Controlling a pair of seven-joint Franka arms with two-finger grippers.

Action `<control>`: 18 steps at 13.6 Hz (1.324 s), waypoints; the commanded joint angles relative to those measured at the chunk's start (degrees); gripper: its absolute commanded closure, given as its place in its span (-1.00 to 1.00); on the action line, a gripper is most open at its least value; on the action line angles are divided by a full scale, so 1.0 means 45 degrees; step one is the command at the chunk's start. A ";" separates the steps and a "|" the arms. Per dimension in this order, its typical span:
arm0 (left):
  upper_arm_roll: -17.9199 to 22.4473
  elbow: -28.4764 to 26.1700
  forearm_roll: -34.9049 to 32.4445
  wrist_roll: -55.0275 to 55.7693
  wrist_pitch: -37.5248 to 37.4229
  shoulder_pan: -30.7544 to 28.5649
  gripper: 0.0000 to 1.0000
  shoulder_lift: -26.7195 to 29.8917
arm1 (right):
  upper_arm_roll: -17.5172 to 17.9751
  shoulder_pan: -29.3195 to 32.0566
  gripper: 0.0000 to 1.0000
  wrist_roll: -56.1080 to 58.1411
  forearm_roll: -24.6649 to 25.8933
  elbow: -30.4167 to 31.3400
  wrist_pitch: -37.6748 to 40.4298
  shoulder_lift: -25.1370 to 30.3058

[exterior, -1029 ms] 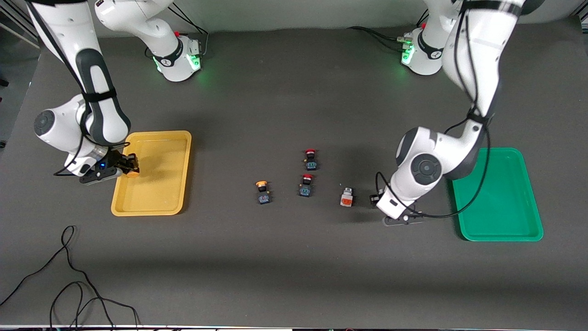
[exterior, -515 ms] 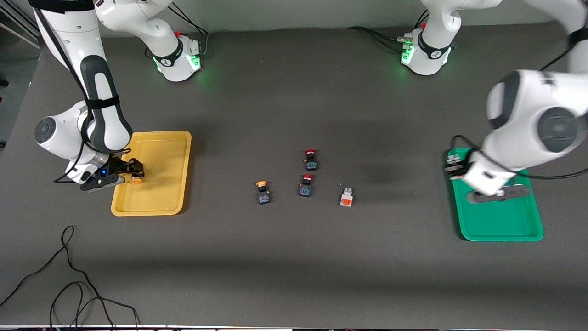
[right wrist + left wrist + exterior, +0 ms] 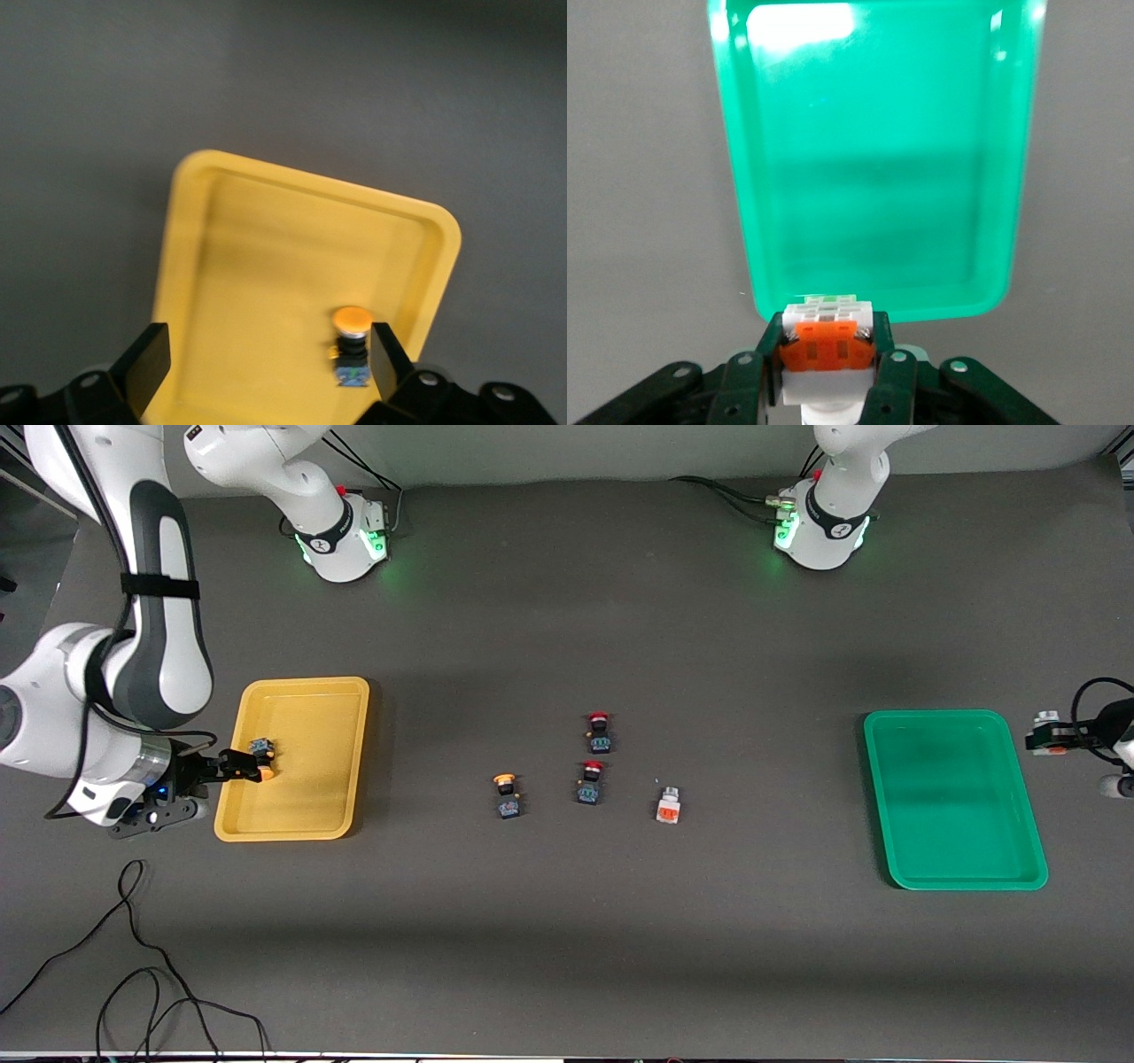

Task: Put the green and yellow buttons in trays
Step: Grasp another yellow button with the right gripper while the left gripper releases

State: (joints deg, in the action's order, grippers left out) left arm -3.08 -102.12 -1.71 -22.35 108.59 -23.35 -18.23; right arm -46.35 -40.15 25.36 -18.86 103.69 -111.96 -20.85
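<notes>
The left gripper (image 3: 1047,737) is half cut off at the edge of the front view, past the left arm's end of the shallow green plastic tray (image 3: 955,872), which holds nothing. In the left wrist view its fingers (image 3: 884,367) pinch a white-bodied switch with an orange-red patch (image 3: 827,343).

The right gripper (image 3: 232,766) is over the rim of the shallow yellow plastic tray (image 3: 301,815), fingers (image 3: 144,363) spread wide. A black-bodied switch with a yellow-orange cap (image 3: 351,343) lies in that tray, beside one finger as the right wrist view shows it; whether they touch is hard to make out.

Between the trays on the dark desk (image 3: 567,939) stand another yellow-capped black switch (image 3: 507,796), two red-capped black switches (image 3: 600,732) (image 3: 591,782) and a second white switch (image 3: 669,805), with open room on all sides. A loose black cable (image 3: 133,965) lies near the front camera at the right arm's end.
</notes>
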 commanded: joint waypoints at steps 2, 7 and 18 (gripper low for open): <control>-0.0213 -0.0022 -0.0050 -0.0268 0.0807 -0.0239 1.00 -0.1025 | -0.0013 -0.2709 -0.99 -0.4528 0.0383 -0.1010 0.0487 -0.0521; -0.0213 -0.0120 -0.0031 -0.0249 0.2778 -0.0435 1.00 -0.2314 | 0.1351 -0.4553 -1.00 -0.9867 -0.1098 -0.3700 0.0389 -0.3251; -0.0272 0.0017 -0.0012 0.0473 0.5810 -0.0046 1.00 -0.3801 | 0.3188 -0.4398 -0.94 -1.0382 -0.2781 -0.2983 -0.5527 -0.6771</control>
State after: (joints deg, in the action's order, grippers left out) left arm -4.35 -102.16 -1.70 -22.08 134.53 -24.50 -35.74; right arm -33.20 -60.22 -22.19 -30.04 90.16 -134.58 -50.30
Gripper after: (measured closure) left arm 0.590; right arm 0.004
